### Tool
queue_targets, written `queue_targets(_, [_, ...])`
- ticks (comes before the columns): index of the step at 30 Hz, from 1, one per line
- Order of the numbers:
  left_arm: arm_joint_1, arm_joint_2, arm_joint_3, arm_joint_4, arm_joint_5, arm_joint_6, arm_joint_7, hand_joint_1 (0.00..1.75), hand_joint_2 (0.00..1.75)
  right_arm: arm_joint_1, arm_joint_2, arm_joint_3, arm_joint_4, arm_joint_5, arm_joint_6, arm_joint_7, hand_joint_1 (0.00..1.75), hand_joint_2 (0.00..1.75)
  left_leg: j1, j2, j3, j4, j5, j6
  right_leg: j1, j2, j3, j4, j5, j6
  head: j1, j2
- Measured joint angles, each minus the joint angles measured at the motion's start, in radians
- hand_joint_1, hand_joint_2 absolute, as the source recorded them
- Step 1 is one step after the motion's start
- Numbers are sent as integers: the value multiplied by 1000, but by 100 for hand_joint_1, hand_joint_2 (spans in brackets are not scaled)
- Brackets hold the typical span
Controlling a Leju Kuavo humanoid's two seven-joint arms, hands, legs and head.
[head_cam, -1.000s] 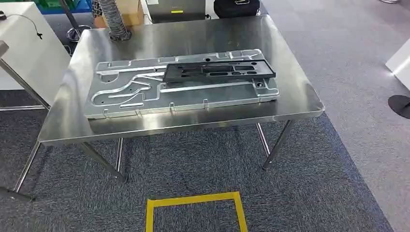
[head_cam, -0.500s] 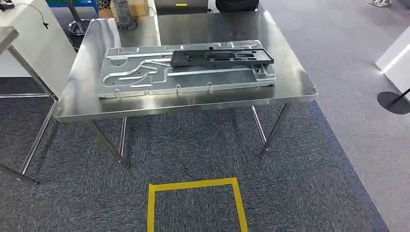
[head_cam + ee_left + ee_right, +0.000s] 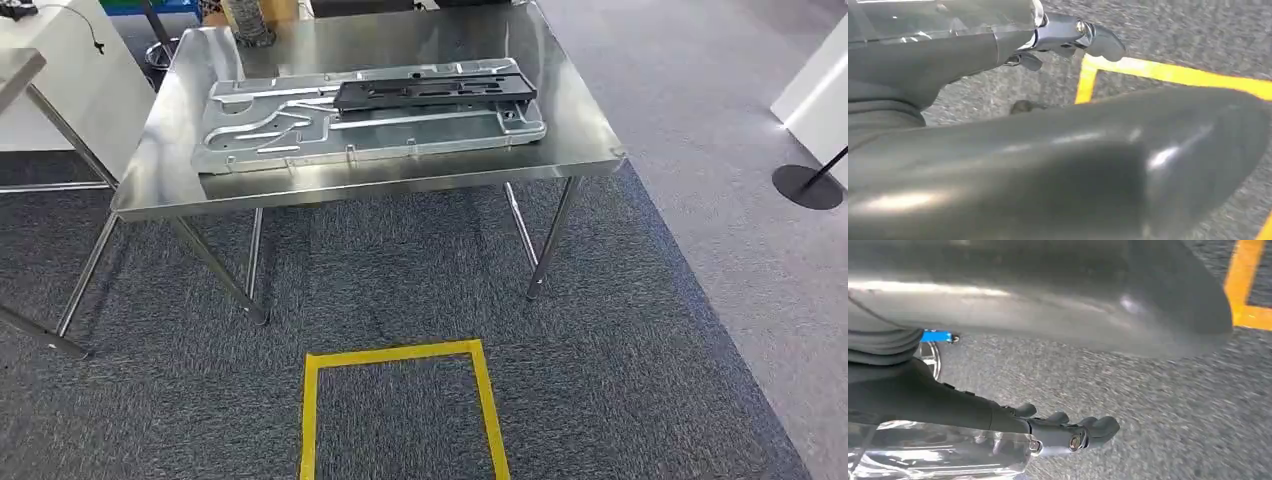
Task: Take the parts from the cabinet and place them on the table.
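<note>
A large silver stamped panel (image 3: 365,120) lies flat on the steel tabletop (image 3: 585,140), a narrower black part (image 3: 435,92) resting on top of it along its far side, well ahead of the robot and far from either set of fingers. The two parts sit stacked near the middle of the surface, a placing that keeps their long edges clear of the rim. Nothing marks them as freshly delivered or waiting, so how far the job has advanced cannot be read from here; no cabinet appears in the head view.

Both arms hang low at the robot's sides over grey carpet. The left hand (image 3: 1068,37) shows its dark fingers (image 3: 1103,42) extended, lying close together, with nothing between them; the right hand (image 3: 1068,432) likewise trails its fingers (image 3: 1098,427) straight toward the floor, gripping nothing. The yellow tape square (image 3: 395,410) on the carpet lies just beyond the fingertips in both wrist views and, in the head view, directly before the robot, short of the tabletop. It looks like a standing mark for work at the table.

With the hands free, the next step is probably a walk to the cabinet for another part.
</note>
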Motion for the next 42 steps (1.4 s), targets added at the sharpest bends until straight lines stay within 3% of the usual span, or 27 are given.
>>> queue_targets(1, [-2,0,0,0,-3,0,0,0,0,0,0,0,0,3,0,-4,0,0,0,0,54,-65,33,6,1,0,-18,4,11,3,0,0])
queue_targets(2, [-5,0,-1,0,-5,0,0,0,0,0,0,0,0,5,-1,-8,0,0,-1,0,119,-149,36,14,2,0,-32,7,22,5,0,0])
queue_targets(3, [-8,0,-2,0,-7,-1,0,0,0,-1,2,0,0,7,-2,-17,0,0,-6,-1,193,-242,6,22,3,0,-38,10,31,10,0,0])
queue_targets(4, [-12,0,-5,0,-7,-2,0,0,0,-1,3,0,0,8,-2,-27,0,0,-11,-1,235,-327,-19,27,6,-1,-44,11,40,16,0,0])
queue_targets(7, [-8,0,-7,0,-8,-4,0,0,0,0,3,0,0,13,-3,-55,0,0,-15,0,209,-333,-3,47,2,-3,-54,0,82,36,0,0])
queue_targets(8, [-6,-5,-7,0,-7,-4,0,0,0,1,3,0,1,14,-5,-63,0,0,-8,5,200,-338,13,55,-3,1,-60,6,69,42,0,0])
queue_targets(10, [-7,-5,-7,0,-7,-4,1,0,0,1,4,1,1,20,-5,-76,0,0,-11,8,171,-337,37,72,-7,7,-88,87,-55,52,0,0])
queue_targets(12, [-6,-6,-7,0,-6,-3,1,0,0,1,4,1,2,20,-5,-89,0,0,-14,7,137,-335,63,72,-9,8,-121,247,-161,61,0,0])
queue_targets(13, [-6,-6,-7,0,-6,-3,1,0,0,1,4,1,1,21,-5,-90,0,0,-14,8,117,-330,75,71,-9,8,-126,306,-167,64,0,0])
queue_targets(14, [-6,-6,-7,0,-6,-3,1,0,0,0,4,1,1,21,-5,-90,0,0,-14,8,97,-322,86,69,-9,8,-114,325,-143,65,0,0])
queue_targets(16, [-7,-7,-7,0,-6,-4,2,0,0,-1,4,1,1,21,-5,-90,0,0,-13,7,58,-306,103,64,-10,8,-37,256,-65,66,0,0])
queue_targets(17, [-7,-7,-7,0,-6,-5,2,0,0,-2,4,1,1,21,-6,-91,0,0,-13,7,38,-296,112,60,-10,8,32,169,-50,64,0,0])
queue_targets(18, [-7,-8,-7,0,-6,-6,2,0,0,-6,4,1,1,22,-6,-92,0,0,-14,6,25,-286,120,55,-10,8,109,73,-76,59,0,0])
queue_targets(19, [-8,-9,-7,0,-6,-5,1,0,0,-8,4,1,1,22,-6,-92,0,0,-18,7,13,-278,125,49,-3,9,158,-18,-108,50,0,0])
queue_targets(22, [-7,-9,-7,0,-6,-5,1,0,0,-7,4,1,1,22,-5,-98,0,0,-16,8,2,-281,156,33,1,10,142,-24,-106,25,0,0])
queue_targets(23, [-4,-9,-7,0,-6,-5,1,0,0,-6,5,1,2,22,-2,-98,0,0,-19,6,-4,-278,158,27,-8,5,135,-32,-93,14,0,0])
queue_targets(25, [-2,-9,-7,0,-7,-4,2,0,0,-8,5,1,2,22,4,-96,0,0,-12,-1,-27,-209,58,15,-7,0,115,-29,-74,-3,0,0])
queue_targets(26, [-2,-9,-7,0,-7,-3,2,0,0,-7,5,1,2,22,7,-92,0,0,-9,-1,-46,-128,-10,10,-5,-1,101,-28,-64,-4,0,0])
queue_targets(28, [-3,-11,-7,0,-8,-3,2,0,0,-7,5,1,2,22,8,-88,0,0,-5,-1,-73,11,-80,4,-2,-1,70,-22,-44,-6,0,0])
queue_targets(30, [-3,-11,-7,0,-8,-3,2,0,0,-7,5,1,2,22,8,-89,0,0,-4,-1,-40,25,-32,4,-1,-1,36,-14,-25,-4,0,0])
queue_targets(32, [-4,-11,-7,0,-7,-2,2,0,0,-6,5,0,2,22,10,-86,0,0,-4,-1,61,-102,41,14,0,1,7,-8,-12,1,0,0])
queue_targets(34, [-8,-10,-7,0,-6,-2,2,0,0,-5,6,0,2,19,19,-78,0,0,-12,-2,193,-272,18,31,5,1,-5,-2,-1,10,0,0])
queue_targets(35, [-9,-10,-7,0,-7,-2,2,0,0,-5,7,-2,2,8,38,-77,0,0,-13,-1,212,-327,-6,34,5,-1,-9,0,7,17,0,0])
queue_targets(37, [-8,-10,-8,0,-9,-2,2,0,0,-7,7,-16,2,-16,76,-72,0,0,-16,-1,200,-333,-7,38,3,-3,-20,1,24,28,0,0])
queue_targets(38, [-6,-10,-8,0,-10,-1,4,0,0,-7,6,-26,2,-27,98,-63,0,0,-8,-1,197,-342,2,49,9,-2,-22,2,26,35,0,0])
queue_targets(39, [-4,-10,-8,0,-13,-1,5,0,0,-7,6,-36,2,-42,119,-46,0,0,-5,3,195,-343,10,54,3,4,-26,16,8,39,0,0])
queue_targets(42, [-6,-9,-10,0,-17,-1,8,0,0,-5,7,-63,3,-61,141,-14,0,0,-11,4,177,-340,23,68,-5,7,-111,236,-126,50,0,0])
